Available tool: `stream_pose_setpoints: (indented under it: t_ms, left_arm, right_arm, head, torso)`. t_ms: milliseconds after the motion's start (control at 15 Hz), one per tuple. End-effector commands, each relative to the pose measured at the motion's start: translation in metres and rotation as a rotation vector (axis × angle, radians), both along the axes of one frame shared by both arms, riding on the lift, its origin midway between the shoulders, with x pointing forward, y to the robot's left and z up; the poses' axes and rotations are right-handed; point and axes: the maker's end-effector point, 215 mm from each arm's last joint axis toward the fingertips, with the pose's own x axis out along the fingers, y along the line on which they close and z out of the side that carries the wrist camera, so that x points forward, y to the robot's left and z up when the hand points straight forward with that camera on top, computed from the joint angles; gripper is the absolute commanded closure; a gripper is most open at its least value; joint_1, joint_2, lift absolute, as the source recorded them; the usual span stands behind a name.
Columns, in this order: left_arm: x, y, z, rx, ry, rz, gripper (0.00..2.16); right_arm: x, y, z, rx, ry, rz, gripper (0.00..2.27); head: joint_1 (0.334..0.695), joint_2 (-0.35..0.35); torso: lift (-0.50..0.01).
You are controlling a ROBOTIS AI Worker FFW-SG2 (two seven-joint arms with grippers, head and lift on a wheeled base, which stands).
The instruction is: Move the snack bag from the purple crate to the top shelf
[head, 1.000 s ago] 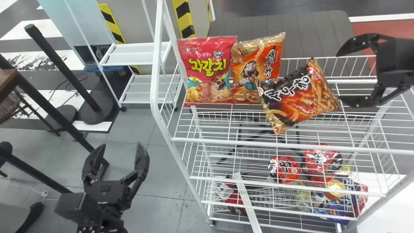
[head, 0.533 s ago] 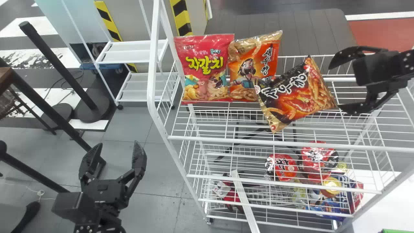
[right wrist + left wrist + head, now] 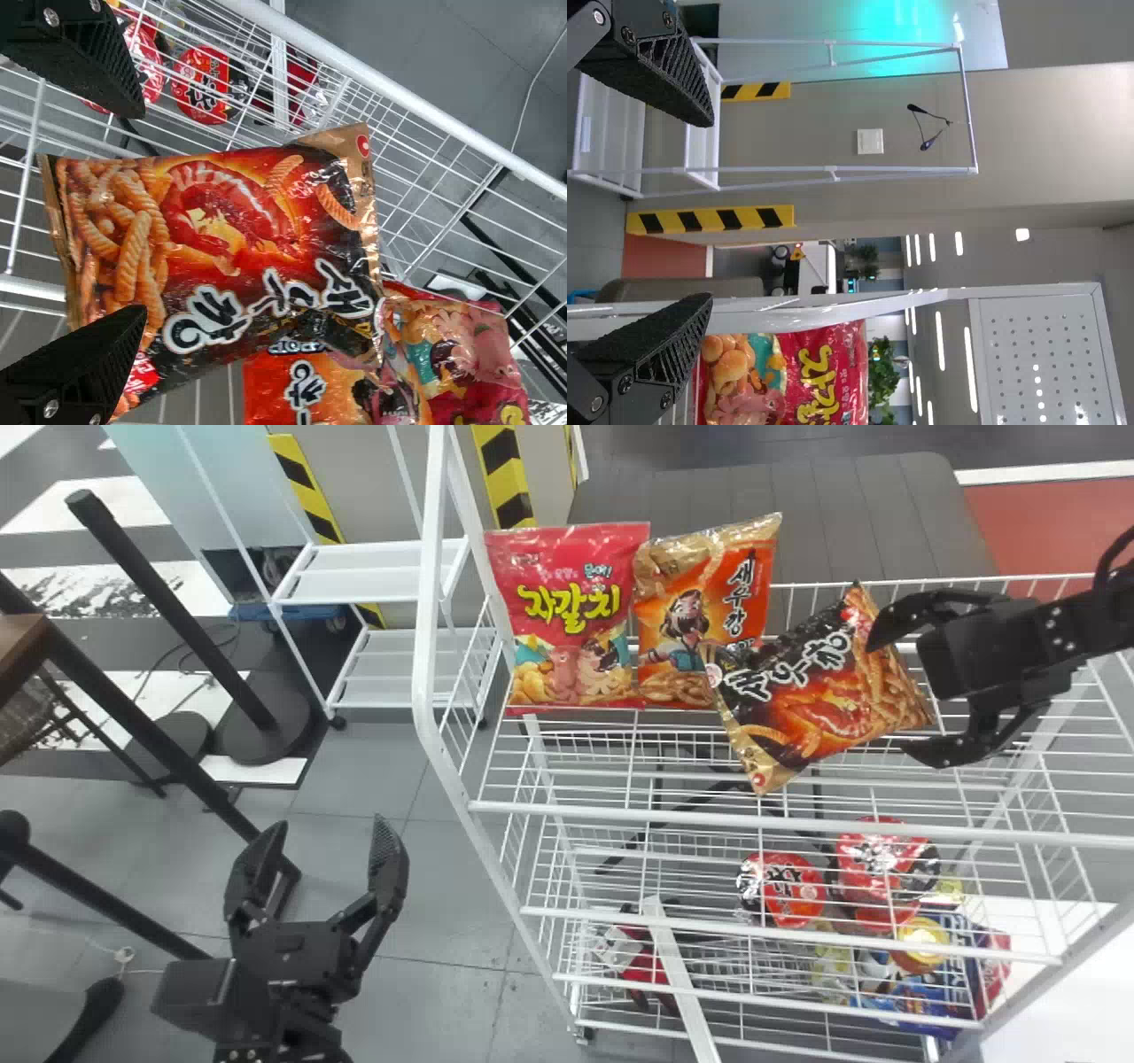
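The right tool (image 3: 890, 698), right of the frame, is spread wide at the right edge of the black snack bag (image 3: 811, 695), tilted on the top shelf (image 3: 602, 810). Upper centre holds an orange bag (image 3: 700, 615) and pink bag (image 3: 571, 615). Lower left, the left tool (image 3: 331, 824) gapes wide.

The place was a shop-like space, shown by snack bags (image 3: 567, 602) lined up on a wire rack (image 3: 753, 821) beside the right tool (image 3: 889, 701), with packaged foods (image 3: 780, 890) on lower shelves below that tool.
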Motion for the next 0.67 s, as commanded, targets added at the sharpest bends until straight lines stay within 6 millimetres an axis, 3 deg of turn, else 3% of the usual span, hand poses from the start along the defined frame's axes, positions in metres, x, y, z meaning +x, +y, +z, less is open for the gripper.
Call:
stream_pose_setpoints:
  t_ms: [0,200,400,600]
  left_arm:
    - [0.000,0.000,-0.001,-0.001,0.000,0.000,0.13]
    - [0.000,-0.001,0.000,-0.001,-0.003,-0.001,0.13]
    - [-0.001,0.000,0.000,-0.002,-0.006,0.000,0.13]
    - [-0.002,0.000,0.000,-0.003,-0.009,0.001,0.13]
  right_arm:
    - [0.008,0.008,0.005,0.013,-0.030,0.005,0.01]
    - [0.025,0.008,0.011,0.000,-0.068,-0.010,0.01]
    - [0.036,-0.003,0.002,-0.042,-0.084,-0.031,0.01]
    - [0.031,0.005,-0.012,-0.065,-0.087,-0.008,0.01]
  head:
    - [0.695,0.231]
    - [0.695,0.241]
    - [0.695,0.234]
    - [0.695,0.225]
  torso:
    - [0.003]
    - [0.003]
    - [0.003]
    - [0.003]
